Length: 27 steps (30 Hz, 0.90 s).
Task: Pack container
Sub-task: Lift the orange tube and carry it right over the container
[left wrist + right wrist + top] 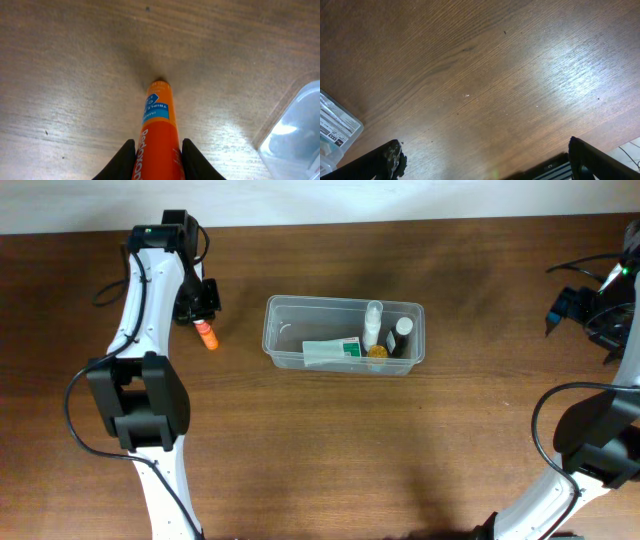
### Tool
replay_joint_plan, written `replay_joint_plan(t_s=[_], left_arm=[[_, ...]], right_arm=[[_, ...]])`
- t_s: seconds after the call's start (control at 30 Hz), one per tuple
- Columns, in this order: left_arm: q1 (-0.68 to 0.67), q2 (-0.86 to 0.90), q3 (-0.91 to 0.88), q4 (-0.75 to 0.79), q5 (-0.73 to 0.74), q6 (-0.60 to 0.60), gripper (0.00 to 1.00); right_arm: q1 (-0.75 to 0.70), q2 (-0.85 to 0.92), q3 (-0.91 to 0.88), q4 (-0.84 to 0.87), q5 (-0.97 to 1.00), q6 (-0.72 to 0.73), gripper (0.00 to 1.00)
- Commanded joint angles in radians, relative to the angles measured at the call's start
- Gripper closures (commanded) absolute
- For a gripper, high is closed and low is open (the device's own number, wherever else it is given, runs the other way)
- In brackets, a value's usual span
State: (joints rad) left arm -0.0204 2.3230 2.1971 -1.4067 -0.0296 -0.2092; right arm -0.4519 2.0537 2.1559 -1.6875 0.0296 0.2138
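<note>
One weak point is the grip: the left end effector (157, 152) is closed on a slim orange plastic tube (159, 112) with most of its length jutting past the fingers (125, 161), so it could pivot or slip. The clear rectangular plastic container (285, 330) sits in the middle of the worktop (300, 440), partly filled, and a tilted tube may catch its rim; the right end effector (485, 160) gapes open.

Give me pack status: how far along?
Done: a green-and-white box, a clear bottle, a dark bottle and a small amber-topped item sit in the container. In hand: the left gripper is shut on an orange tube, outside the container. Left: lift it in. The right gripper is open and empty.
</note>
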Motion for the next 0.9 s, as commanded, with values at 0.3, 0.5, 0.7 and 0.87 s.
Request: replay_joint_plan(t_s=[0.3, 0.5, 0.7, 0.87], left_arm=[[-0.005, 0.005, 0.43, -0.217, 0.089, -0.005, 0.78], [-0.057, -0.014, 0.675, -0.281, 0.251, -0.002, 0.82], [-0.196, -0.06, 0.712, -0.281, 0.258, -0.002, 0.82], [-0.305, -0.063, 0.711, -0.278, 0.227, -0.003, 0.81]], right_arm=[[0.0, -0.037, 0.0, 0.0, 0.016, 0.009, 0.02], [0.0, -0.037, 0.0, 0.0, 0.016, 0.009, 0.02], [0.0, -0.037, 0.0, 0.0, 0.016, 0.009, 0.02], [0.0, -0.037, 0.0, 0.0, 0.016, 0.009, 0.02]])
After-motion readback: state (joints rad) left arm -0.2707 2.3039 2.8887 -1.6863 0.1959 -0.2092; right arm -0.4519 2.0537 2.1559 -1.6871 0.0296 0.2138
